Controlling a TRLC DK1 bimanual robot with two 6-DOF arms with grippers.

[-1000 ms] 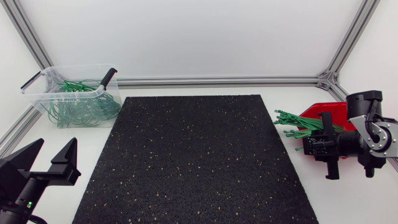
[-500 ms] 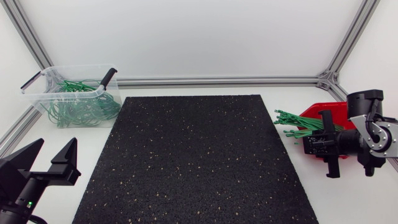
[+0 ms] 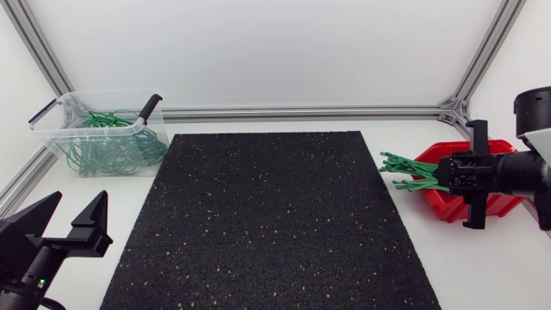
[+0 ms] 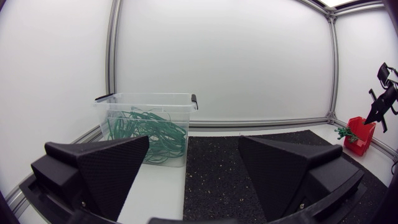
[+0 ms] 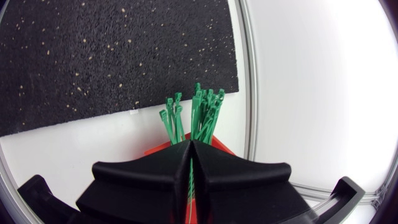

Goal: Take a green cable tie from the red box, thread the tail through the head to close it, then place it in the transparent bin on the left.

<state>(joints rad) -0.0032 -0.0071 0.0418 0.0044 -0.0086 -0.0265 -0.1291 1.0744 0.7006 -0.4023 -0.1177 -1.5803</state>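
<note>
The red box [image 3: 436, 201] stands at the table's right edge, with a bundle of green cable ties [image 3: 405, 170] sticking out of it toward the mat. My right gripper [image 3: 448, 176] hangs above the box. In the right wrist view its fingers [image 5: 155, 177] are pressed together on a thin green cable tie [image 5: 189, 180], with the bundle [image 5: 202, 112] and the box [image 5: 219, 143] just below. The transparent bin [image 3: 95, 93] at the back left holds several looped green ties. My left gripper [image 3: 76, 205] rests open and empty at the front left, facing the bin [image 4: 146, 96].
A black speckled mat [image 3: 267, 224] covers the middle of the table between the bin and the box. Aluminium frame rails [image 3: 301, 112] run along the back and side edges. The bin has black clip handles [image 3: 150, 107].
My right gripper has closed fully over the ties and has risen above the red box, shifting slightly to the right. The left arm has not moved.
</note>
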